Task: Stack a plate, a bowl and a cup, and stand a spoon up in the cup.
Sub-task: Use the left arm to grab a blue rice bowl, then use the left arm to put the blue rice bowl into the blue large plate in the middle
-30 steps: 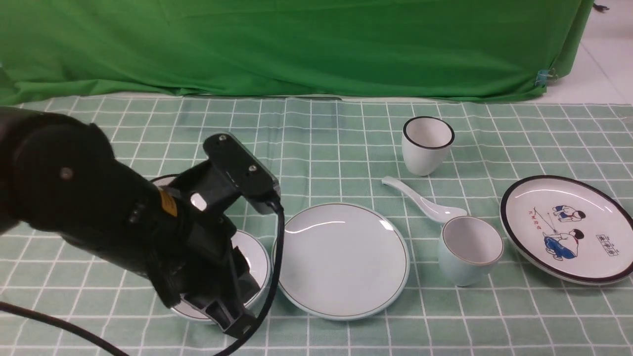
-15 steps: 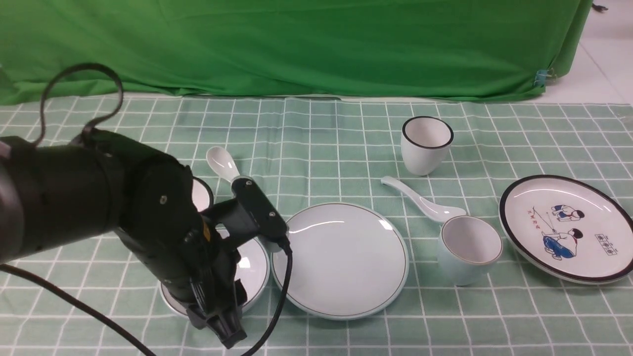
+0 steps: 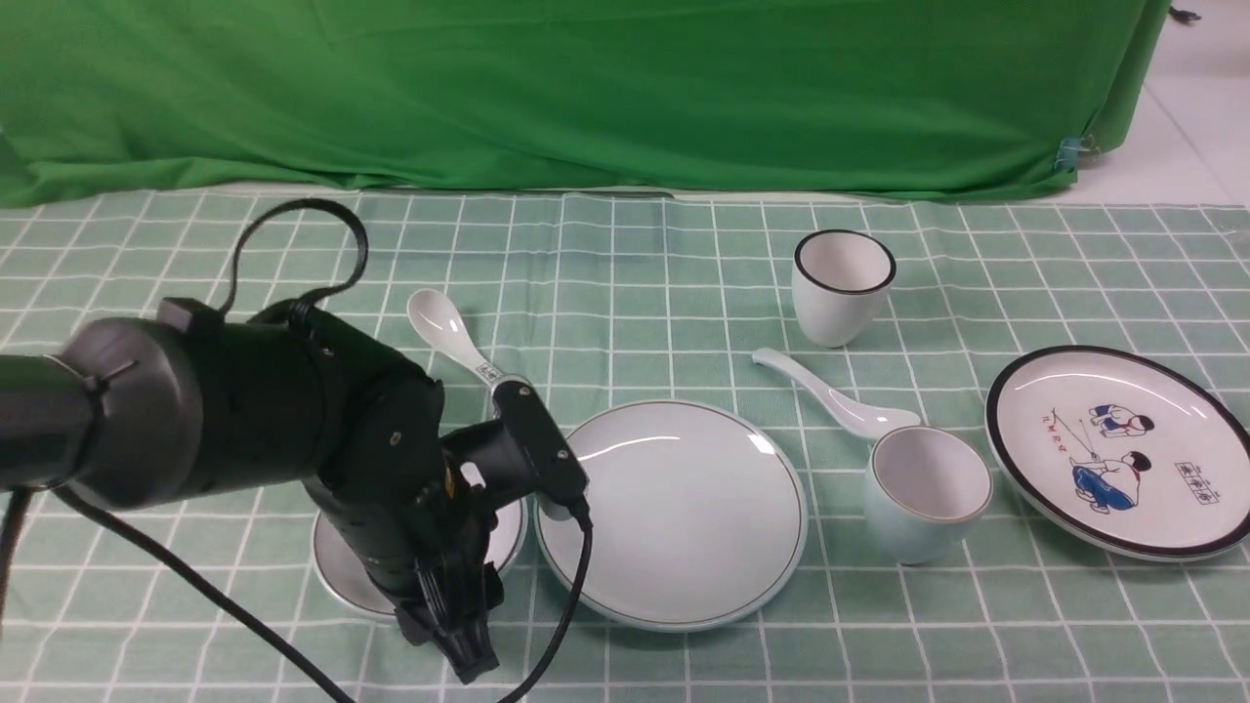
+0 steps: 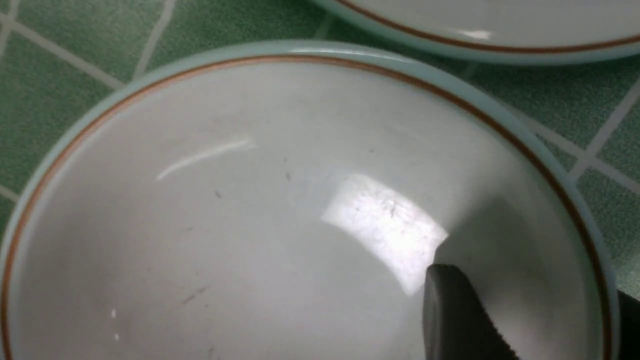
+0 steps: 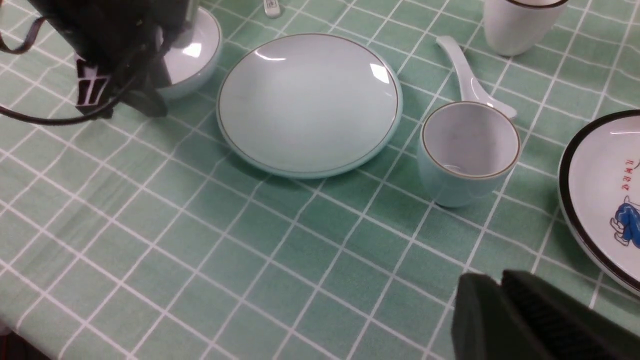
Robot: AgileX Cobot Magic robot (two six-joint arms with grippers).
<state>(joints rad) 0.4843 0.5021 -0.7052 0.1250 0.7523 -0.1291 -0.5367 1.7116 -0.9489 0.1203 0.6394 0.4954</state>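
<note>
Front view: bowl (image 3: pixel 352 576) just to the left of plate (image 3: pixel 674 508), cup (image 3: pixel 923 532) upright to its right; nothing is stacked.
My left gripper (image 4: pixel 537 295): spread across the bowl's wall, one finger (image 4: pixel 455 310) inside, the other outside the rim. I judge this placing suits a side pinch and lift, leaving the base free to settle on the plate.
My right gripper (image 5: pixel 500 280): tips nearly together, a narrow gap between them, well apart from the cup.
Plate: flat on the cloth (image 3: pixel 684 674), face up and bare; being the widest, it serves as the base where it lies.
Spoon (image 3: pixel 830 400): lying beyond the cup, its scoop close behind the cup's rim, handle reaching away. I would leave it until the cup is stacked.
Tight edges: bowl to plate, only a narrow strip; I should raise the bowl clear before crossing. My cable (image 3: pixel 582 566) hangs over the plate's near-left edge and might brush it.
Right of the cup: cartoon plate (image 3: pixel 1123 459) near, so I would bring fingers in from the robot's side, where cloth shows.
Far side: black-rimmed cup (image 3: pixel 842 303) beyond the spoon; printed spoon (image 3: pixel 444 327) behind my left wrist. Neither belongs in my stack.
</note>
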